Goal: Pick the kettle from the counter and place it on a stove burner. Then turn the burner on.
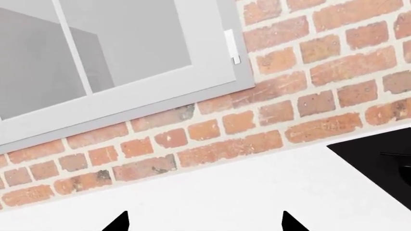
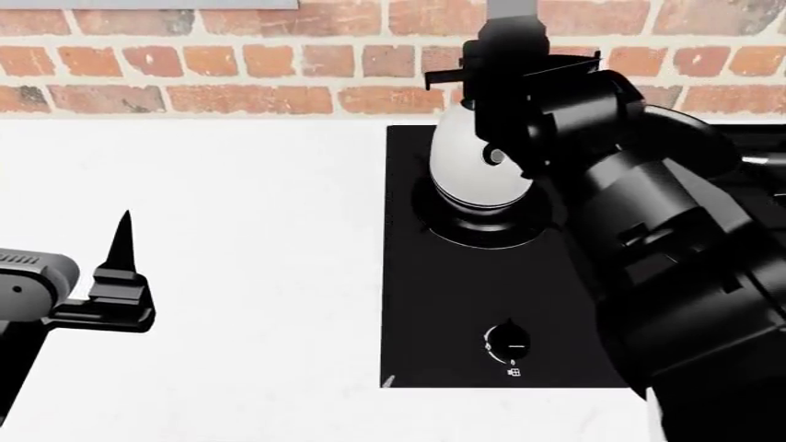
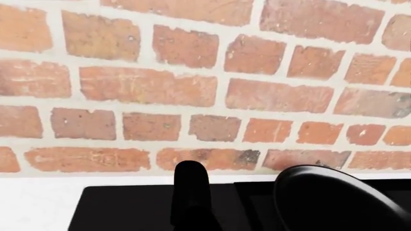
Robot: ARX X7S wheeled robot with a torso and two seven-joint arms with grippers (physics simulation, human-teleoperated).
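Note:
The white egg-shaped kettle (image 2: 477, 175) stands upright on the large round stove burner (image 2: 481, 234) at the back of the black hob. My right gripper (image 2: 502, 69) is above it, over the black arched handle. In the right wrist view the handle (image 3: 190, 185) rises up the middle between the jaws, and the gripper (image 3: 190, 219) looks shut on it. My left gripper (image 2: 121, 276) is open and empty, low over the white counter (image 2: 246, 230) to the left of the hob. Its two fingertips (image 1: 122, 222) show wide apart.
A round black burner knob (image 2: 507, 346) sits at the front of the hob (image 2: 430, 313). A black frying pan (image 3: 334, 202) lies just right of the kettle. A brick wall (image 2: 246, 64) backs the counter, with a grey window frame (image 1: 128, 96) above. A hob corner (image 1: 378, 159) shows in the left wrist view.

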